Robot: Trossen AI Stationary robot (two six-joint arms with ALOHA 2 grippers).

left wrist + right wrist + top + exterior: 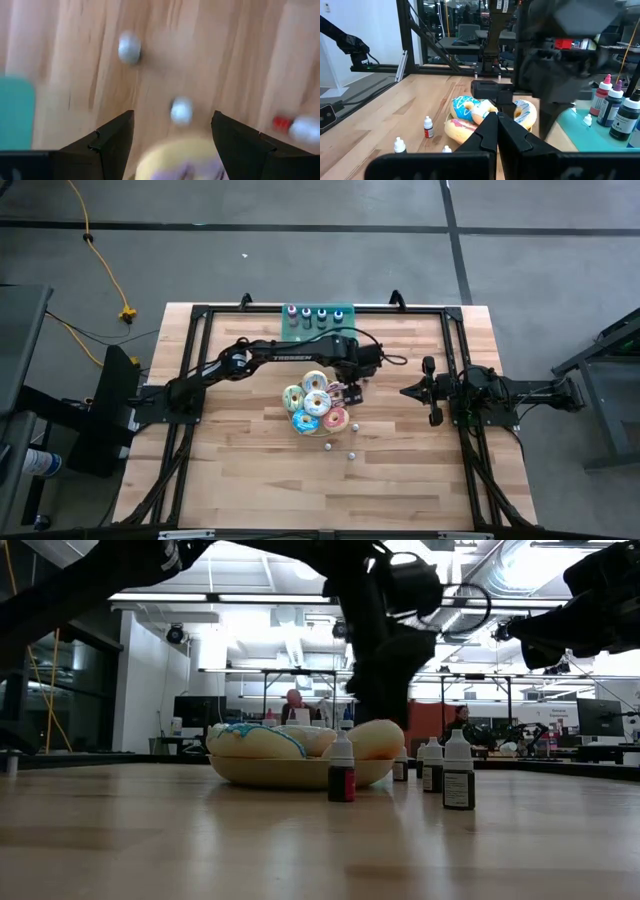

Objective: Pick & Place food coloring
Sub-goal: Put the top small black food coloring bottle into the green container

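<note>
While my left gripper [172,131] is hovering spread and empty over a small bottle [181,110], I am judging it light, rigid, tippy; gripping mid-body.

This was a robotics lab: a black-framed wooden table [250,470] stood on grey concrete floor [300,240], with monitors [605,718] and seated people [295,705] behind.

"How many donuts [305,421] were piled there?"
"Six, as far as the overhead view showed."
"And the small bottles [351,453]?"
"Nine that I could count. Four stood on the one teal tray [296,330], and five were loose on the table [250,470]."
"Anyone about?"
"Two people [293,700], far behind."
</note>
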